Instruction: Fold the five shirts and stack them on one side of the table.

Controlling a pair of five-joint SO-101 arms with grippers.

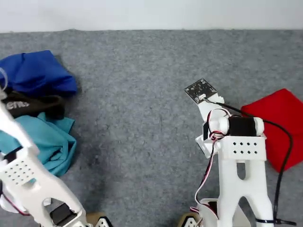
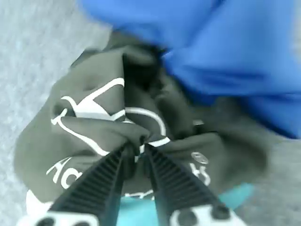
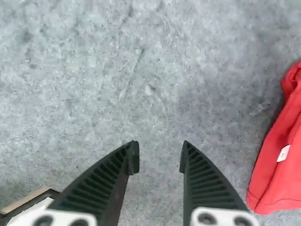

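Surface: a grey, felt-like table covering (image 1: pixel 142 90) runs to a plain white wall (image 1: pixel 151 14) along the far edge.

Left-edge heap: at least three crumpled garments lie together against the table's left edge. A royal-blue cloth shirt (image 1: pixel 38 71) sits nearest the far left corner. A dark grey-green shirt with white printed lettering (image 1: pixel 33 105) touches it on the near side. A teal cotton shirt (image 1: pixel 49 139) lies towards the near edge, partly under the dark one.

Right edge: a red cloth shirt (image 1: pixel 280 124) lies as a compact flat block. I judge it already folded and marking the side chosen for the stack.

Count: four shirts accounted for. I cannot tell whether a fifth lies under the heap.

Left gripper (image 2: pixel 136 148): mine, closed on a bunched ridge of the dark shirt, its jaws pinching the fabric at the white print.

Reason for hold: a pinch on the topmost fold should let this one garment come off the heap without dragging its neighbours.

Right gripper (image 3: pixel 159 157): mine, jaws apart, holding nothing, poised over bare covering just beside the red shirt on the side towards mid-table.

Reason for position: I judge it is placed to take a second hold once the dark shirt reaches the open middle.

Step in hand: drawing out the dark shirt for spreading.

Risk: the blue shirt overlaps the dark one and may be pulled along.
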